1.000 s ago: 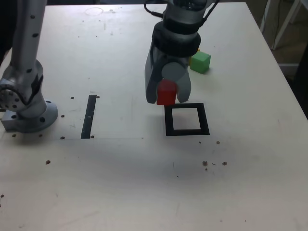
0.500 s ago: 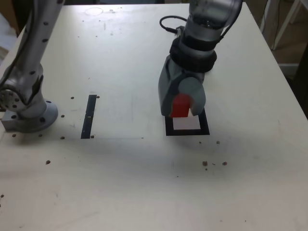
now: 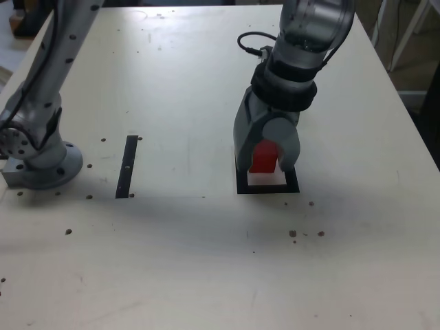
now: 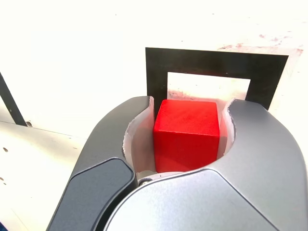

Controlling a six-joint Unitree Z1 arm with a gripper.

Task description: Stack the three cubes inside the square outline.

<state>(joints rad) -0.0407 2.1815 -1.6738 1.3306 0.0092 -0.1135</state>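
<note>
as it swings over the desk, the red cube reaches the outline

where a second ago the red cube (image 3: 263,162) hung by the outline's corner nearest the desk's far edge and the black strip (image 3: 127,167), it now shows against the outline (image 3: 293,180) itself, between the desk's (image 3: 172,261) middle and its right edge in the exterior view. the pincer (image 3: 267,167) is drawn in on it, open no wider than the cube, one finger to each side, and has it gripped.

for the task, that probably means the carry is nearly over and a lowering comes next. whether the cube's underside already touches the desk, i cannot tell. in the wrist view part of the outline's pale centre shows beyond the cube, so a small shift that way may be needed before letting go.

the green cube, with a sliver of yellow behind it, has dropped out of sight, probably behind the arm; no stack is visible.
</note>
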